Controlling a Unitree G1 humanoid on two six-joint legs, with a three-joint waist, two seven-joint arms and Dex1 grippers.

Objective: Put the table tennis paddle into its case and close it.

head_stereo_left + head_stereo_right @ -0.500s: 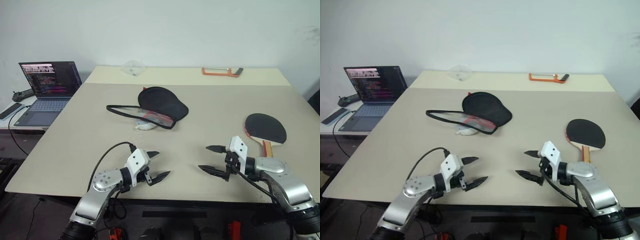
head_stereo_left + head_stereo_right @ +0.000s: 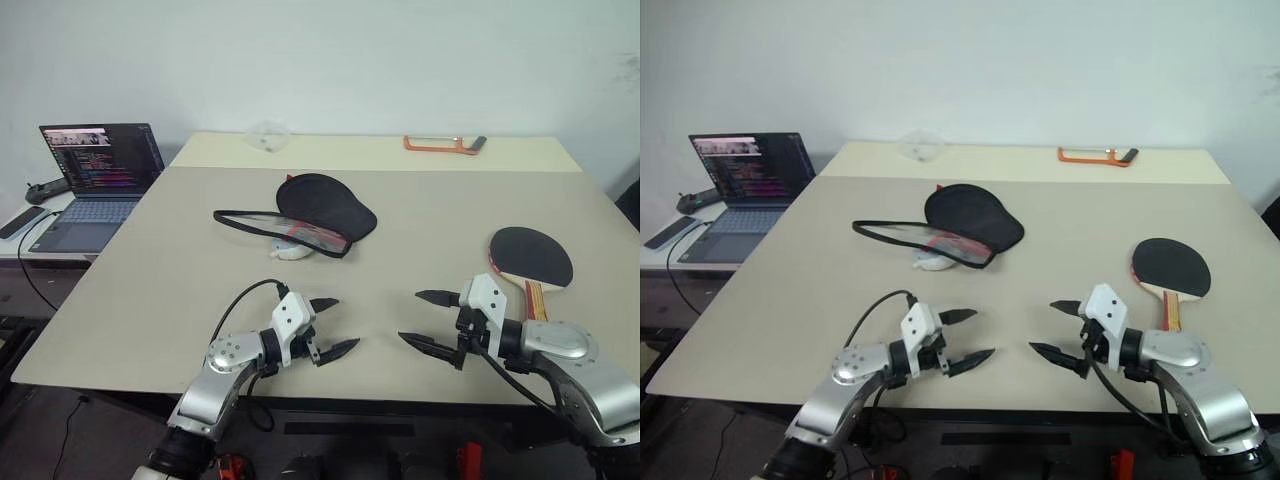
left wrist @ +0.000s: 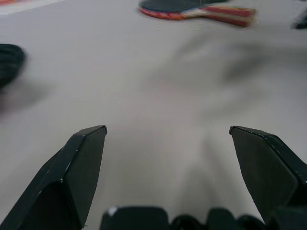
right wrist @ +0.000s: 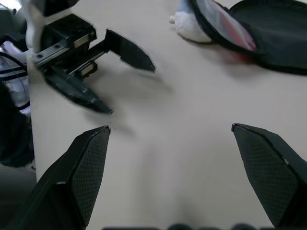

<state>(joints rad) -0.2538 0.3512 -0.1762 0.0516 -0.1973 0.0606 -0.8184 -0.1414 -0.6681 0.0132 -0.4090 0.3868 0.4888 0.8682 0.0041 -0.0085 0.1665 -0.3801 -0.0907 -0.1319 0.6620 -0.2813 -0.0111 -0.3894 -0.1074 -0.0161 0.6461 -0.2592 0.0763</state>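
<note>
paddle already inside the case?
No, the table tennis paddle lies bare on the table, apart from the open case.

The left gripper has its two black fingers spread wide apart with nothing between them, poised over a bare stretch of beige table. Far beyond the fingers, the table tennis paddle lies flat on the table, showing its dark face, red edge and pale wooden handle. A dark rounded part of the case lies well apart from the paddle, blurred.
</note>
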